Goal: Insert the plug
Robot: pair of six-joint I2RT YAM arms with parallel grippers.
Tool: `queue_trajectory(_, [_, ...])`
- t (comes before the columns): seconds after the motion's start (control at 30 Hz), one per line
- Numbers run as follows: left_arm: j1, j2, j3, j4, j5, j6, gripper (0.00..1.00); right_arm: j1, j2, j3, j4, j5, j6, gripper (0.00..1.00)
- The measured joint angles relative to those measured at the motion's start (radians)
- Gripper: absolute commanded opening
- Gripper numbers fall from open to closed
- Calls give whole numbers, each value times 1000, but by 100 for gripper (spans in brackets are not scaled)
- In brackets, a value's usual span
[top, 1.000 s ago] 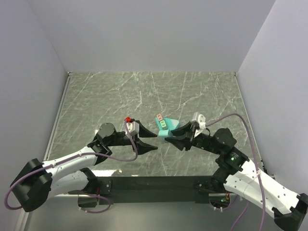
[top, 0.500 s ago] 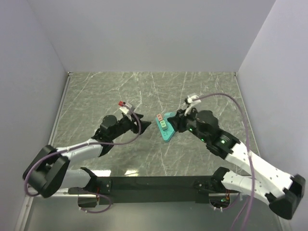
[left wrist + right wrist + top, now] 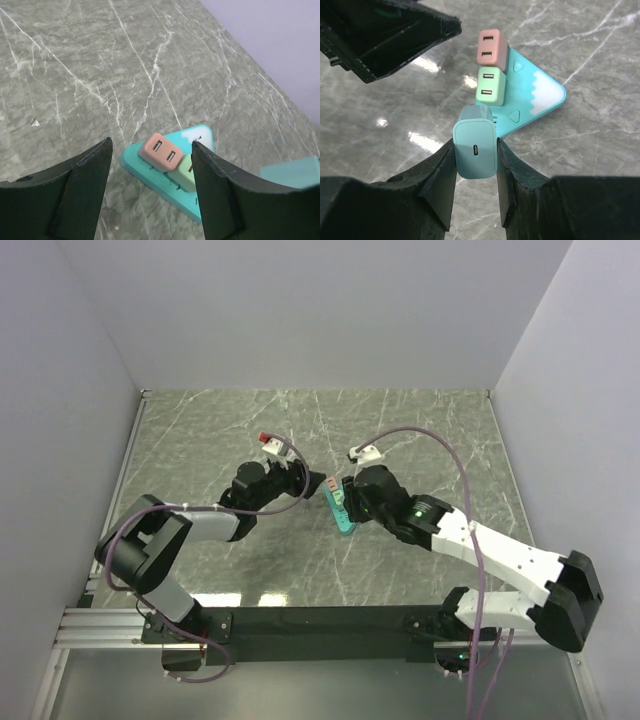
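Note:
My right gripper [image 3: 475, 143] is shut on a teal plug [image 3: 475, 149], holding it by its sides just above the near end of the teal power strip [image 3: 542, 96]. Two plugs sit in the strip: a pink plug [image 3: 492, 46] at the far end and a green plug [image 3: 491, 86] beside it. My left gripper [image 3: 151, 145] is open and empty, its fingers [image 3: 80, 185] hovering to the left of the pink plug [image 3: 160, 152] without touching it. From above, both grippers meet over the strip [image 3: 346, 524], the left gripper [image 3: 312, 483] on its left side.
The strip lies on a grey marble tabletop [image 3: 420, 430] with white walls at the back and sides. The left arm's dark fingers [image 3: 390, 35] fill the upper left of the right wrist view, close to the strip. Purple cables loop above both wrists.
Both arms have moved forward, the left more than the right. The left gripper has opened wider. The right gripper has carried the teal plug over the strip's near end.

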Motion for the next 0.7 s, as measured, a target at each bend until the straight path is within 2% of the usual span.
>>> queue_trajectory(0.37, [0, 137, 53, 31, 8, -29, 70, 24, 182, 44, -47, 47, 5, 0])
queue_trajectory(0.7, [0, 218, 82, 67, 20, -51, 70, 31, 272, 69, -56, 49, 5, 0])
